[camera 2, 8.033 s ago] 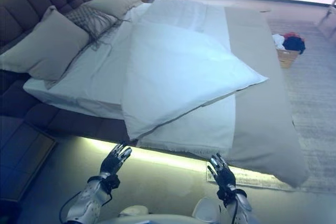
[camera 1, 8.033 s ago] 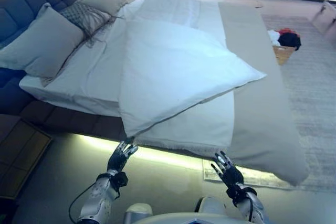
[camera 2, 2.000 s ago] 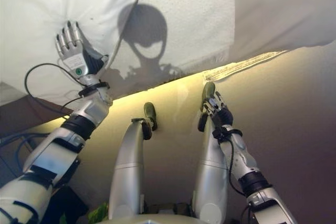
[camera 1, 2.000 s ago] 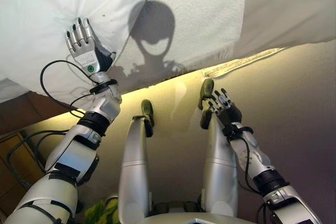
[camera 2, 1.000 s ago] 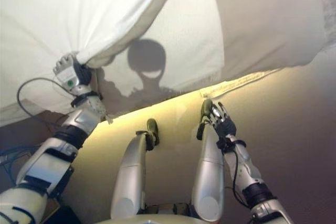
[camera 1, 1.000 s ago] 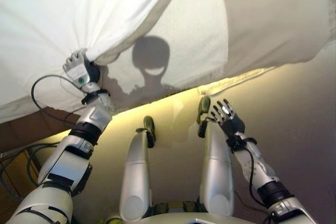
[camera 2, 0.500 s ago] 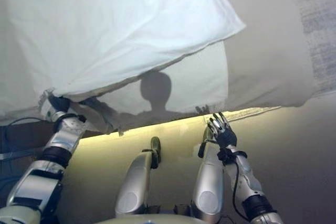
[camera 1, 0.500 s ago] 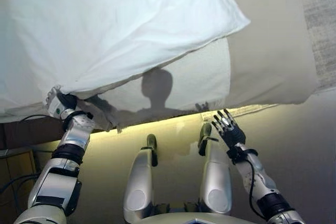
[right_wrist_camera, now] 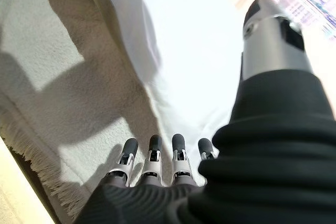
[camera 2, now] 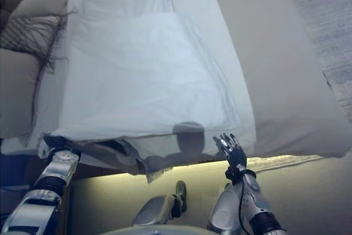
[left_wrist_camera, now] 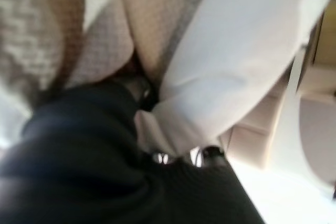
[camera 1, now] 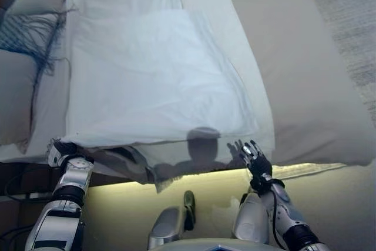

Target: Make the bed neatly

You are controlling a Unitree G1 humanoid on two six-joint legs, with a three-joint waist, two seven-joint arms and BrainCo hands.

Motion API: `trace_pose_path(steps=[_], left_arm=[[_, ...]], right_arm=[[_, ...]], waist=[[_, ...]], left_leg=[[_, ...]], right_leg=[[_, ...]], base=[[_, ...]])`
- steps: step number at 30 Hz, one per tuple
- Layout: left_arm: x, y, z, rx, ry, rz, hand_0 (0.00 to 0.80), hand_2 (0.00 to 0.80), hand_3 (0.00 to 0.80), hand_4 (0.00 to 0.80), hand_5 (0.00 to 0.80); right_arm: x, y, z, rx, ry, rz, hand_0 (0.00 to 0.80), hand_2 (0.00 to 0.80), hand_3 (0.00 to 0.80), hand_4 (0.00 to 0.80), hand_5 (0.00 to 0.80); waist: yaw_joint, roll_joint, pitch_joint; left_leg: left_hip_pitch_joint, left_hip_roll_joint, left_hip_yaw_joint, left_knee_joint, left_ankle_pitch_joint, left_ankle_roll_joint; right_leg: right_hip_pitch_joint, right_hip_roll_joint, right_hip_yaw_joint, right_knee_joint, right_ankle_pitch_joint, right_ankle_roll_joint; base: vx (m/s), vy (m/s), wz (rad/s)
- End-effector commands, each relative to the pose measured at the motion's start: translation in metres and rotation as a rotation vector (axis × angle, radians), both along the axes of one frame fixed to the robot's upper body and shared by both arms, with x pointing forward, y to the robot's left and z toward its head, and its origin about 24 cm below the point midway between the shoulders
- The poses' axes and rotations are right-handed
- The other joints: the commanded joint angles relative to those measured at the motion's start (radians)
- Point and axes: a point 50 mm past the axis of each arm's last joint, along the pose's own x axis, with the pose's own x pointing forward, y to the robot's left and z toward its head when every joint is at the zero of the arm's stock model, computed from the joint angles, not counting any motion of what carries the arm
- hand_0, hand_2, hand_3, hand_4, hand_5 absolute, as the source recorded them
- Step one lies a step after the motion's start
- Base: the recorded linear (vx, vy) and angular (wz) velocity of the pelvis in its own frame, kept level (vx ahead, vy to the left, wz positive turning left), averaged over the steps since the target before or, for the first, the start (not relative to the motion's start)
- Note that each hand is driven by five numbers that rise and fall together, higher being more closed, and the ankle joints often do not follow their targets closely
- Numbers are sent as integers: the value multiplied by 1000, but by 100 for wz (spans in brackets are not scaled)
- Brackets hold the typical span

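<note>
The left hand (camera 1: 60,154), at seven o'clock, clutches the white duvet's (camera 1: 147,80) near corner. The right hand (camera 1: 254,158), fingers spread, hovers at five o'clock by the bed's (camera 1: 305,86) edge.

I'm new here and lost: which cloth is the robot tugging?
Start at the bed, then the near edge. The white duvet lies atop it, one corner bunched in the left hand. Unlike the beige cover beside it, it is bright white and puffy.

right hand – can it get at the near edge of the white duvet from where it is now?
Probably yes. The right hand is open and hangs just off the bed's side, with the duvet edge right beyond its fingertips and nothing between. The left hand grips the other corner.
</note>
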Motion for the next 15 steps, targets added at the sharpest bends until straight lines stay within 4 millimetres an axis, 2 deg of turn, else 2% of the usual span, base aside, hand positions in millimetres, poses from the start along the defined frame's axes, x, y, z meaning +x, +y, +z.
trace_pose_path(steps=[1,7,11,13,15], left_arm=[[-79,92,29,185,160,337,800,800,800,800,800],[-102,116,46,205,175,397,800,800,800,800,800],[-106,128,63,210,101,439,800,800,800,800,800],[-109,144,88,235,117,453,800,800,800,800,800],[-118,155,103,236,129,475,800,800,800,800,800]], right_arm=[[-14,-1,-10,-30,-6,-42,0,0,0,0,0],[-25,-4,-21,-39,24,-73,0,0,0,0,0],[-26,1,-23,-19,32,-81,0,0,0,0,0],[-31,-6,-27,-7,33,-67,0,0,0,0,0],[-35,-10,-28,12,42,-47,0,0,0,0,0]], waist=[[76,-8,-96],[91,-2,-140],[95,-10,-161],[95,-19,-166],[85,-29,-162]], left_leg=[[-29,-14,-10,-19,67,20],[19,-25,-11,-44,68,27],[39,-34,-1,-60,65,38],[33,-39,11,-51,58,43],[29,-39,21,-40,50,50]], right_leg=[[149,-57,1,-225,173,82],[213,-71,-20,-253,183,86],[226,-79,-16,-254,216,93],[211,-86,2,-237,251,100],[195,-85,20,-216,264,101]], base=[[120,126,-6],[113,89,0],[61,42,1],[16,0,0],[19,-46,3]])
